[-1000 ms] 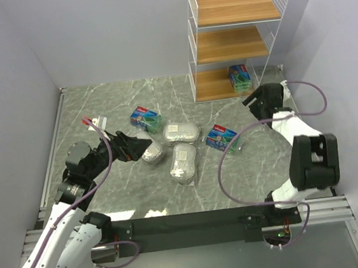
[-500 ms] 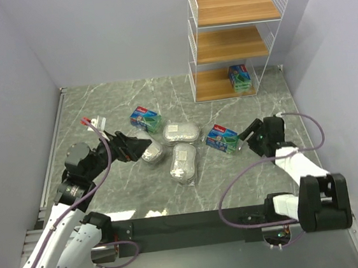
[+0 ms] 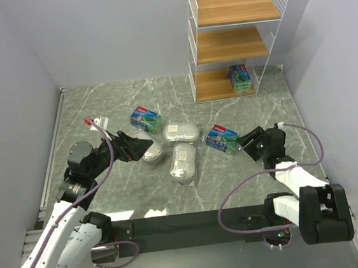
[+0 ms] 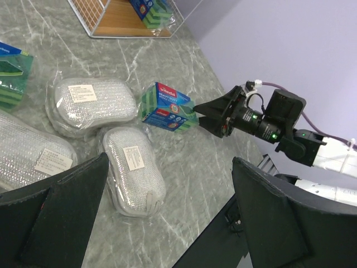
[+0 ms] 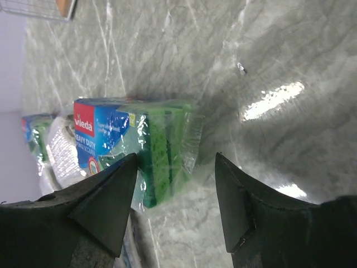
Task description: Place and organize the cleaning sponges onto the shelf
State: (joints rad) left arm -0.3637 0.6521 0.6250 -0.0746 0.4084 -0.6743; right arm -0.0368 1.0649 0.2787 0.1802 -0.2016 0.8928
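The white wire shelf (image 3: pixel 233 38) stands at the back right, with one green sponge pack (image 3: pixel 239 77) on its bottom tier. Two green packs lie on the table, one at the left (image 3: pixel 145 117) and one at the right (image 3: pixel 222 138). Three silvery oval packs (image 3: pixel 181 132) (image 3: pixel 151 152) (image 3: pixel 182 161) lie between them. My right gripper (image 3: pixel 244 141) is open and low, just right of the right green pack (image 5: pixel 139 151), which sits at the mouth of its jaws (image 5: pixel 175 173). My left gripper (image 3: pixel 143 144) is open above the left silvery pack (image 4: pixel 28 156).
The table is grey marble. Walls close it in on the left, back and right. A black rail (image 3: pixel 195 222) runs along the near edge. A small white tag with red tips (image 3: pixel 94 122) lies at the left.
My right arm has come away from the shelf, down and toward the near side, and now sits beside the right green pack. My left arm has barely moved.
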